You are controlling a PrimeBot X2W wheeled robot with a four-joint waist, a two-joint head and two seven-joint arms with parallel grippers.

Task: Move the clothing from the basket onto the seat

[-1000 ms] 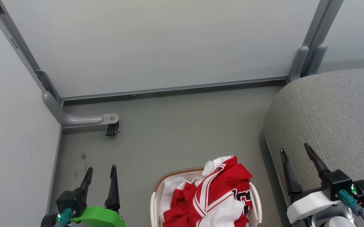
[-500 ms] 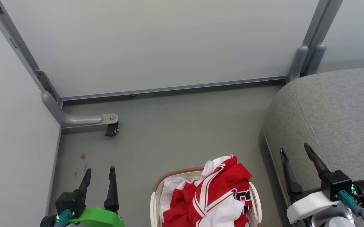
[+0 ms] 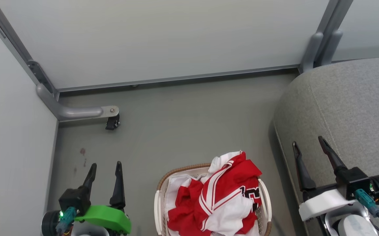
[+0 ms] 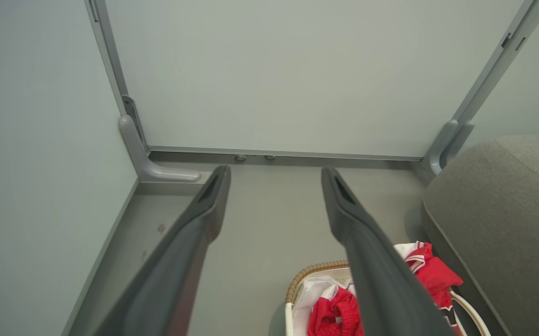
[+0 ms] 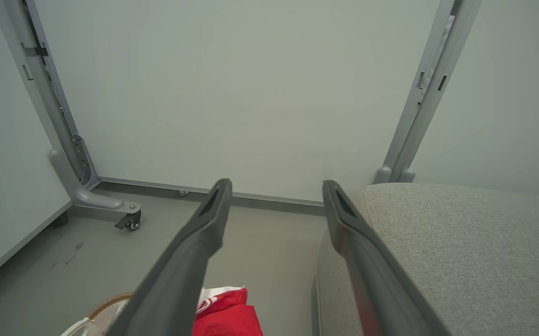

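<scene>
Grey floor (image 3: 182, 124) walled by pale partition panels (image 3: 159, 39). The grey sofa seat (image 3: 356, 105) fills three o'clock. At six o'clock the white basket (image 3: 176, 169) holds the heaped red clothing (image 3: 222, 196). Left gripper (image 3: 106, 164) at seven and right gripper (image 3: 307, 141) at four both gape wide, empty.

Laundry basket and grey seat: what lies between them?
A narrow strip of bare floor separates the laundry basket from the seat, in the head view.

Matt woven-fabric seat (image 3: 356, 105), perforated plastic basket (image 3: 176, 171), cloth clothing (image 3: 228, 186)
</scene>
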